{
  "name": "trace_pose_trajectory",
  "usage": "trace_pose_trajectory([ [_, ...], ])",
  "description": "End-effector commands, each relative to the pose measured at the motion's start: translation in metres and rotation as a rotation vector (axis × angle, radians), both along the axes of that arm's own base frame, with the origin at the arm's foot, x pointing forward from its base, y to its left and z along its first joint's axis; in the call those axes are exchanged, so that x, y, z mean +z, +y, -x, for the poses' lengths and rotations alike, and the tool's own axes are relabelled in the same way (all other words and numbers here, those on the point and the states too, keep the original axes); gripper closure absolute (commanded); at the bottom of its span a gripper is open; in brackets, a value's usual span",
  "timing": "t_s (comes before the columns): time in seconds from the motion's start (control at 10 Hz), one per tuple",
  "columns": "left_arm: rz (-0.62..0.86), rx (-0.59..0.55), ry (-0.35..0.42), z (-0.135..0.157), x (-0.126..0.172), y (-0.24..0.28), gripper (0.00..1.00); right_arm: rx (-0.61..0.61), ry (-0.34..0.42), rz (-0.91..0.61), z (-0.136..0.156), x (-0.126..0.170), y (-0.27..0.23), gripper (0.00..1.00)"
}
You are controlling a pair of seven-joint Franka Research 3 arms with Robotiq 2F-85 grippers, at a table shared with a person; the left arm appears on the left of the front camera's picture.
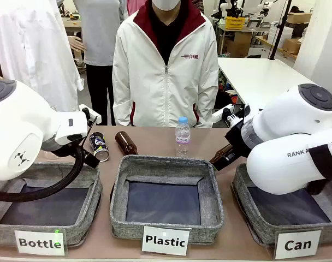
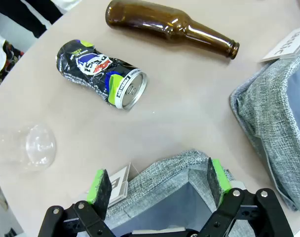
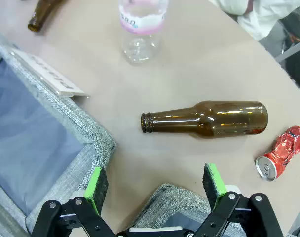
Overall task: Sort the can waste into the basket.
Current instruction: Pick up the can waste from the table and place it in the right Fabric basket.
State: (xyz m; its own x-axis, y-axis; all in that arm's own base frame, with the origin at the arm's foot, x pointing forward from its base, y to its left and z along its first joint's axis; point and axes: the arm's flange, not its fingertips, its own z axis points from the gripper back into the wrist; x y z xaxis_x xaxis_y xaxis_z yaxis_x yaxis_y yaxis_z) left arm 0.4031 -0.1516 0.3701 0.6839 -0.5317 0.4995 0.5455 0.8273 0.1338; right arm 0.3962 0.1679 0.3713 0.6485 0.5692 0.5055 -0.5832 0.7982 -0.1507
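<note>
The basket (image 1: 243, 204) at the tabletop's (image 1: 155, 143) near right corner was signed "Can" — beside it, the "Plastic" bin (image 1: 118, 196) and "Bottle" bin (image 1: 92, 204). The left gripper (image 2: 157, 175) and right gripper (image 3: 154, 175) had jaws apart.

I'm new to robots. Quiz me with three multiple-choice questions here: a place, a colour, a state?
1. Where is the crushed red can? A in a basket; B on the table by a brown bottle; C in a hand.
2. The upright plastic bottle has which cap? A red; B blue; C green.
3. The left gripper? A open, empty; B shut on a can; C shut on a bottle.
B: it lies near that bottle's base. B: the front view shows blue. A: its jaws stand wide, nothing between.
</note>
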Motion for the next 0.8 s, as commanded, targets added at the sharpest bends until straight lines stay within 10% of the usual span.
trace_pose_trajectory([
  [0.0,0.000,0.000,0.000,0.0000,0.0001,0.0000,0.00,0.000,0.000,0.000,0.0000,0.0000,0.0000,0.00],
  [0.7,0.000,0.000,0.000,0.0000,0.0001,0.0000,0.00,0.000,0.000,0.000,0.0000,0.0000,0.0000,0.00],
])
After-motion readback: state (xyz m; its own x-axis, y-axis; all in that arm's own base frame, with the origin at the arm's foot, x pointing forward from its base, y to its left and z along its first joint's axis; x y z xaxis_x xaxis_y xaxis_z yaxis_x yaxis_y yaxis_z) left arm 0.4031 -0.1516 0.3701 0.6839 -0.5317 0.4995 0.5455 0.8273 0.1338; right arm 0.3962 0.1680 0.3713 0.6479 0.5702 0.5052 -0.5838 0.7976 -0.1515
